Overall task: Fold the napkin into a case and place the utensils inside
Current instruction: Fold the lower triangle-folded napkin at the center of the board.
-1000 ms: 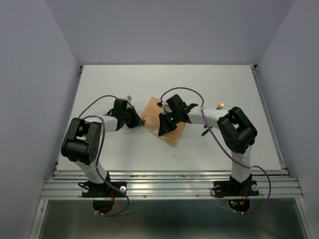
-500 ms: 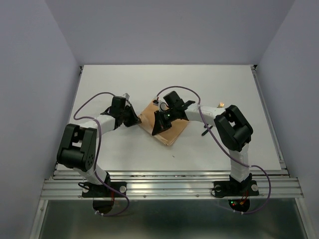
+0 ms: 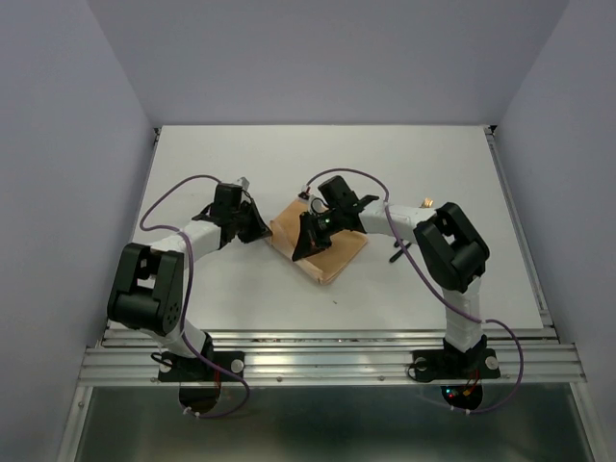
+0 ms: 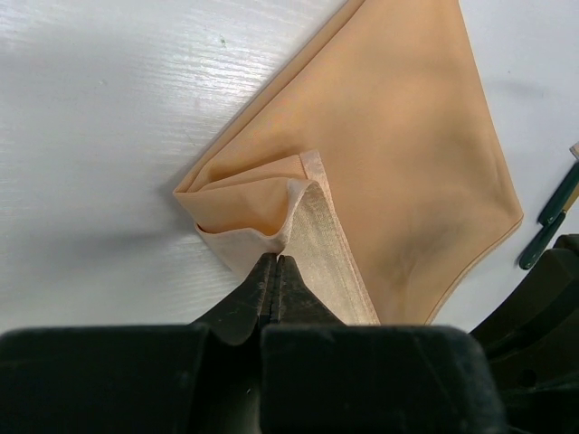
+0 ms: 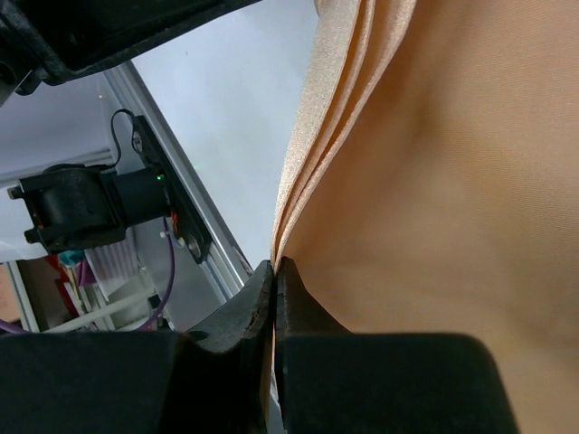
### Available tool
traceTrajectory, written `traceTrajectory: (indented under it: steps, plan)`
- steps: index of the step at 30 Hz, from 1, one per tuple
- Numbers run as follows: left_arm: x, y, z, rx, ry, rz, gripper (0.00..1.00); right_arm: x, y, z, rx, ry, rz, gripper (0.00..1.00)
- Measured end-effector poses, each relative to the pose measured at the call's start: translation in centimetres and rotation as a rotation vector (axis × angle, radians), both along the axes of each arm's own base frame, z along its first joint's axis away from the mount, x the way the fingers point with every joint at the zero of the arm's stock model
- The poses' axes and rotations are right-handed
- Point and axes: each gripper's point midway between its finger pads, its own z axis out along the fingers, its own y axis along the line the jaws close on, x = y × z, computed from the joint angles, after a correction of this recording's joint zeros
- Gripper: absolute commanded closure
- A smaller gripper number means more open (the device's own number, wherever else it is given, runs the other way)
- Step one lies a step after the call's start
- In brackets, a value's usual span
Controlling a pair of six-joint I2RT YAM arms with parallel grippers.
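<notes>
The napkin (image 3: 332, 252) lies folded into a several-layered peach-orange shape near the middle of the worktop (image 3: 289, 164), a little closer to its near edge. The left gripper (image 4: 276, 264) is pinched tight on the napkin's left corner, where a small flap is turned up and shows a paler hemmed underside; the rest of the cloth spreads flat away from the fingers. The right gripper (image 5: 275, 269) is closed just as narrowly on the napkin's stacked edge, the layers running straight up from between its fingertips. From above, both grippers meet the cloth along its left side, close to each other. The utensils (image 3: 424, 203) lie towards the worktop's right edge, apart from the napkin, partly hidden under the right arm
</notes>
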Motion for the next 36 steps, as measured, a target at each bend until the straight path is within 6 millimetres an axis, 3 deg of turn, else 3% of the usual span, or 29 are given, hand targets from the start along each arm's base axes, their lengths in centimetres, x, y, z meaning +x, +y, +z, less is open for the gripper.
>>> traceTrajectory:
  steps: [8,13,21,25,31,36]
  plan:
    - [0.2,0.0,0.6,0.002,-0.01,0.004,0.98,1.3,-1.1,0.0,0.053,0.061,-0.058,0.99]
    - [0.6,0.0,1.1,0.0,-0.022,0.005,0.93,1.8,-1.3,0.3,0.097,0.089,-0.076,0.99]
    - [0.7,0.0,1.4,0.0,-0.026,0.009,0.92,2.2,-1.3,-0.5,0.113,0.131,-0.091,0.99]
    - [0.8,0.1,1.5,0.006,-0.029,0.017,0.86,2.5,-1.3,-1.1,0.126,0.151,-0.098,0.99]
    - [0.5,1.7,2.1,0.052,-0.047,0.102,0.74,2.9,-1.4,-0.9,0.149,0.159,-0.108,0.99]
    - [-0.6,3.2,3.7,0.058,-0.104,0.185,0.72,3.0,-1.3,-0.6,0.162,0.155,-0.109,0.99]
